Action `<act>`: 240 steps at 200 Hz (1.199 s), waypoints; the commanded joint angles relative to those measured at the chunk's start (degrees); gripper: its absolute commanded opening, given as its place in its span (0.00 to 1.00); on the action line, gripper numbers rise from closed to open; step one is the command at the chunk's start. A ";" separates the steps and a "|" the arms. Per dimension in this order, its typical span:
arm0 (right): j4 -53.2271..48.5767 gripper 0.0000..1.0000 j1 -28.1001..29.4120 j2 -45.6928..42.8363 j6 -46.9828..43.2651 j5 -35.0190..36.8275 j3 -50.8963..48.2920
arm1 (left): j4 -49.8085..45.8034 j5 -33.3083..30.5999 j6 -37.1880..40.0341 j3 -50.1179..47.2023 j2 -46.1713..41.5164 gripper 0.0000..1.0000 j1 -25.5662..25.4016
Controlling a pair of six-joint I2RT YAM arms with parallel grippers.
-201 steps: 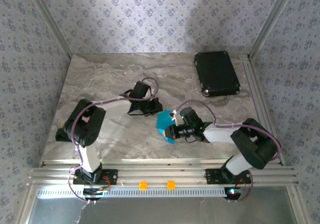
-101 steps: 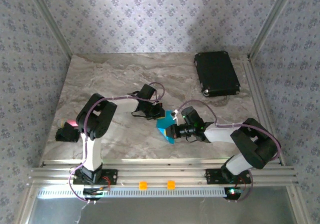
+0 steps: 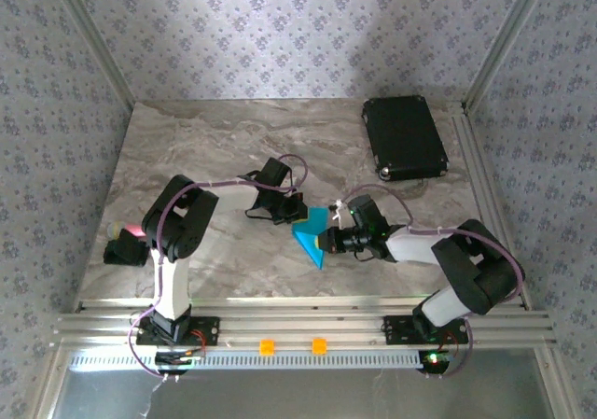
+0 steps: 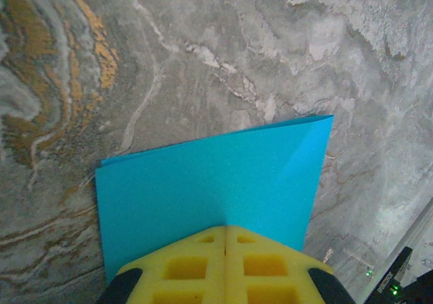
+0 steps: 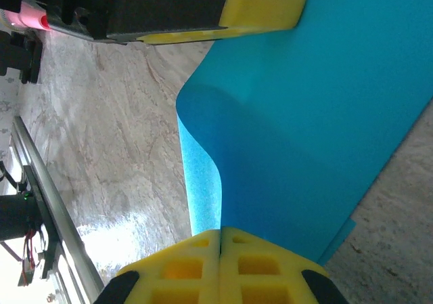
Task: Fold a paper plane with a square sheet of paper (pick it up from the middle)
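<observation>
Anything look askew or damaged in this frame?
The blue paper bulges in a soft curve between the left gripper and right gripper, the right shut on it and the left pressing down on top, instead of lying flat. Nothing looks torn.

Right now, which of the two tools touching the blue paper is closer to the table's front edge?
The right tool, holding the blue paper nearer the front; the left tool presses on it farther back.

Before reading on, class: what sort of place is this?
Likely a robot test cell: a marble-look table boxed by wallpapered panels on an aluminium frame, with two arms working blue paper.
</observation>
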 commanded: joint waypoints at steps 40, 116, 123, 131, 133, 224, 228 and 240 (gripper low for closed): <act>-2.80 0.02 -0.70 3.02 -2.77 -1.78 3.20 | -2.49 -2.88 0.45 -2.02 0.72 0.02 -0.42; -3.62 0.03 -0.85 5.08 -3.66 -1.92 4.59 | -2.40 -2.83 0.12 -1.92 0.81 0.02 -0.64; -3.68 0.03 -0.84 5.14 -3.75 -1.81 4.62 | -2.35 -2.75 0.09 -1.89 0.81 0.02 -0.63; -3.65 0.03 -0.79 5.17 -3.79 -1.67 4.54 | -2.41 -2.74 0.00 -1.84 0.77 0.02 -0.60; -3.62 0.03 -0.78 5.21 -3.80 -1.67 4.53 | -2.41 -2.77 -0.02 -1.86 0.73 0.02 -0.66; -4.12 0.03 -0.89 6.21 -3.49 -0.70 4.87 | -2.48 -2.84 -0.05 -2.25 0.64 0.02 -0.78; -4.15 0.03 -0.85 6.16 -3.49 -0.62 4.90 | -2.48 -2.83 -0.05 -2.17 0.64 0.02 -0.78; -4.13 0.02 -0.90 5.83 -3.42 -0.36 4.91 | -2.50 -2.83 -0.05 -2.18 0.70 0.02 -0.83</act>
